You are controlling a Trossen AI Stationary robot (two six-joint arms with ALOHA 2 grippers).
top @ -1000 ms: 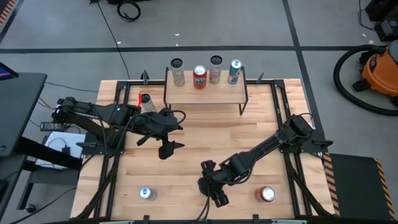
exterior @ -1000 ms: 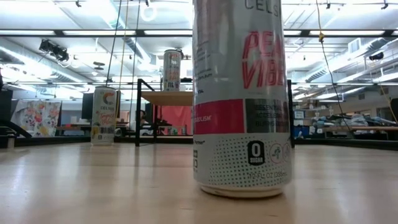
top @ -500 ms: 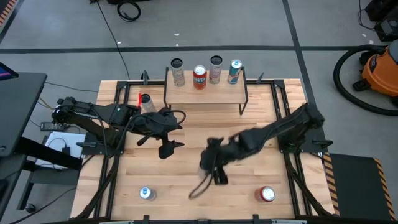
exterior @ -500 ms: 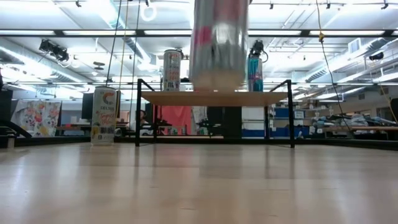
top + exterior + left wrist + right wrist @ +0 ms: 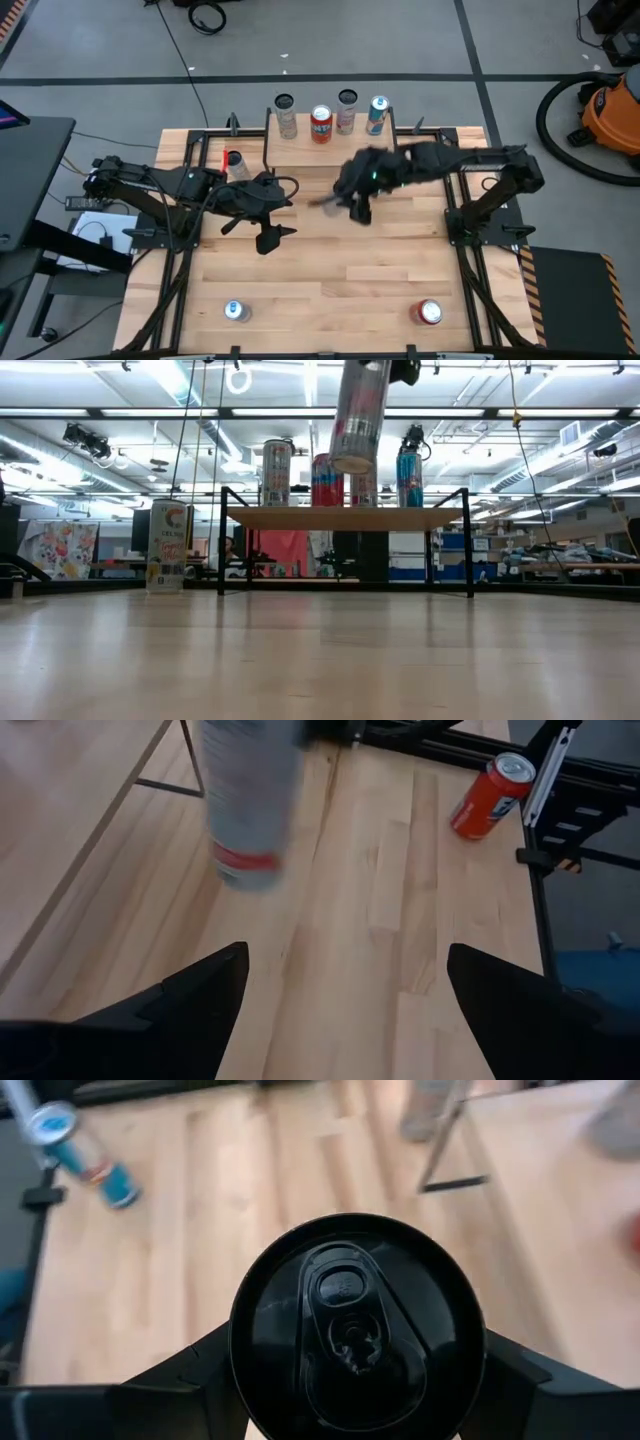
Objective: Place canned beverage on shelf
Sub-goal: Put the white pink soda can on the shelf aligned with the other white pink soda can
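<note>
Table (image 5: 330,260): light wood, black rails along its sides.
Shelf (image 5: 330,152): at the table's far edge, four cans (image 5: 321,124) standing along its back.
Right gripper (image 5: 352,190): clamped on a tall can (image 5: 358,415), held in the air just in front of the shelf.
Left gripper (image 5: 268,215): fingers wide apart, empty, a little left of the table's centre.
Label: "CELSIUS" on a can (image 5: 167,546) beside the shelf.

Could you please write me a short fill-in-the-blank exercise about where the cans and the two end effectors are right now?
1. The shelf has ____ cans standing on it.
2. The ____ end effector holds the can in the air.
3. The left end effector is ____ and holds nothing.
4. The red can stands near the table's front edge on the robot's ____ side.

Answers: four; right; open; right
</note>
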